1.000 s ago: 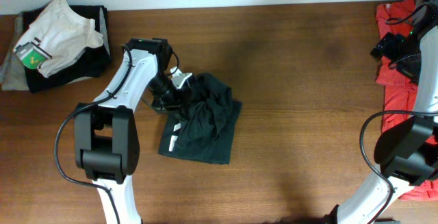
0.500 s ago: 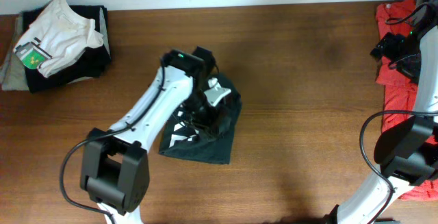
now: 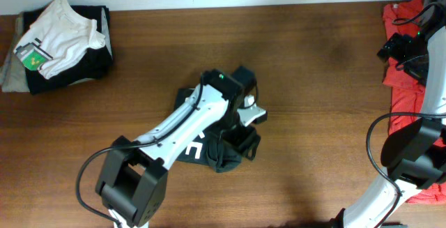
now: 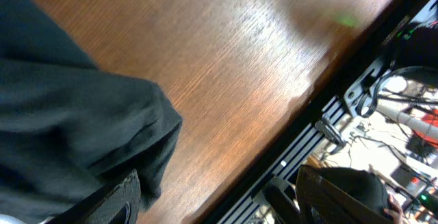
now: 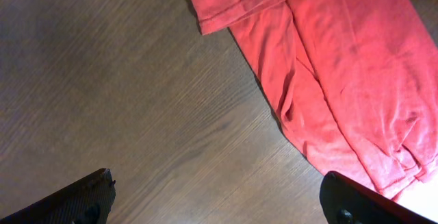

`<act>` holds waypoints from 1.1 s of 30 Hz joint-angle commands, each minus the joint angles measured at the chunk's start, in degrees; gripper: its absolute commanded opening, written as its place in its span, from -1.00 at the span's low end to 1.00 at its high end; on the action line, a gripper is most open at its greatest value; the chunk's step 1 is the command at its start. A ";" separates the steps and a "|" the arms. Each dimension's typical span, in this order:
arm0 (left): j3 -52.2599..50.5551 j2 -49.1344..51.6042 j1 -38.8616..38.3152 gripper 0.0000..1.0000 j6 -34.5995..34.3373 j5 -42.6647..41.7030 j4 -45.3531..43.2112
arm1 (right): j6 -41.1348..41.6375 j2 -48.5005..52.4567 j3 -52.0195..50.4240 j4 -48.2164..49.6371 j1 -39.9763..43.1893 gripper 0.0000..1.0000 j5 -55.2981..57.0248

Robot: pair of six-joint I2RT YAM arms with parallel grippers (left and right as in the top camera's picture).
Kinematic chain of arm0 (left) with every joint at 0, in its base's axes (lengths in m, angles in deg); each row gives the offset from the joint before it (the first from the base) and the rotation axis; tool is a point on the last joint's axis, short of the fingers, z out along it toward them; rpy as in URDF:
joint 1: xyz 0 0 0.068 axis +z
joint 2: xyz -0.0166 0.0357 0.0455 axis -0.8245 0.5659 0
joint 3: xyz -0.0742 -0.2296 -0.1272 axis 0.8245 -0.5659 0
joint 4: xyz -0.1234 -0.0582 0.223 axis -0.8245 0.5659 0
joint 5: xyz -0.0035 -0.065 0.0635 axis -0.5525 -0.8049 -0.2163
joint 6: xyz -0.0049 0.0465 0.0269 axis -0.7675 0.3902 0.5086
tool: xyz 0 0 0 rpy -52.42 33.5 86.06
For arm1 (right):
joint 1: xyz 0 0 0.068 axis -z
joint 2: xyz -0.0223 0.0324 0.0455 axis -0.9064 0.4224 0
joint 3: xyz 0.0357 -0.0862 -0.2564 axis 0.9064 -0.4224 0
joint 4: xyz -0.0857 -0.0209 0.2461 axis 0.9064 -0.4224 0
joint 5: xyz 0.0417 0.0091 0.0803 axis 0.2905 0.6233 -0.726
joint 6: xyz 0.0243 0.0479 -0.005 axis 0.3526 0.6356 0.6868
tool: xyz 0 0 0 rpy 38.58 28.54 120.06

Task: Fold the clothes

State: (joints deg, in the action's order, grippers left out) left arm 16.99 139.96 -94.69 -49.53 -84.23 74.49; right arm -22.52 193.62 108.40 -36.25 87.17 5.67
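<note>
At the middle of the table (image 3: 313,81), the left gripper (image 4: 222,183) stands with its fingers spread and nothing pinched between them. One finger (image 4: 126,191) sits just beside the bunched black shirt (image 3: 233,151), and the other is clear of the cloth. The shirt lies crumpled under the left arm (image 3: 188,123), with a bit of white lettering showing on its left side. By the right edge, the right gripper (image 5: 219,193) hangs wide open over bare wood, holding nothing. The red shirt (image 5: 328,66) lies just beside it, spread along that edge. At the far left corner sits a pile (image 3: 59,43), a white garment on top of a black one.
</note>
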 commanded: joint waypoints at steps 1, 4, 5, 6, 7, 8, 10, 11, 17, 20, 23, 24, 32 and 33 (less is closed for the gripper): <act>10.97 -0.28 5.27 0.45 -2.45 3.65 2.01 | 0.28 -0.70 0.63 0.02 0.04 0.97 1.07; 15.78 -0.28 12.72 0.50 -6.78 6.01 1.97 | 0.28 -0.70 0.63 0.02 0.04 0.97 1.09; 16.00 -0.28 16.24 0.52 -8.13 7.17 1.49 | 0.28 -0.70 0.63 0.02 0.04 0.97 1.09; 15.91 -0.22 18.91 0.57 -8.15 7.48 1.25 | 0.28 -0.70 0.63 0.02 0.04 0.97 1.09; 15.61 0.11 21.59 0.67 -8.17 7.43 0.76 | 0.28 -0.70 0.63 0.02 0.04 0.97 1.07; 15.56 0.81 24.44 0.71 -8.33 7.41 0.37 | 0.28 -0.70 0.63 0.02 0.04 0.97 1.07; 15.56 2.97 28.04 0.87 -7.85 7.39 -1.14 | 0.28 -0.70 0.63 0.02 0.04 0.97 1.09; 15.56 4.07 28.85 0.86 -5.90 6.47 -1.97 | 0.28 -0.70 0.63 0.02 0.04 0.97 1.07; 15.56 11.89 28.44 0.89 -0.46 -1.57 -4.94 | 0.28 -0.70 0.63 0.02 0.04 0.97 1.07; 15.56 14.58 27.98 0.89 -0.44 -4.33 -5.64 | 0.28 -0.70 0.63 0.02 0.04 0.97 1.09; 15.56 15.47 27.78 0.59 -0.24 -6.82 -6.71 | 0.28 -0.70 0.63 0.02 0.04 0.97 1.09; 15.56 15.47 27.43 0.47 -0.24 -6.78 -7.06 | 0.28 -0.70 0.63 0.02 0.04 0.97 1.07; 15.56 15.61 23.93 0.36 -0.61 -4.90 -9.66 | 0.28 -0.70 0.63 0.02 0.04 0.97 1.07; 15.56 15.61 23.80 0.36 -1.77 -2.45 -9.73 | 0.28 -0.70 0.63 0.02 0.04 0.97 1.09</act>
State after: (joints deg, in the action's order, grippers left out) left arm 32.36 155.05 -70.04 -50.58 -89.24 65.07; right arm -22.54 193.62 108.40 -36.23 87.17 5.67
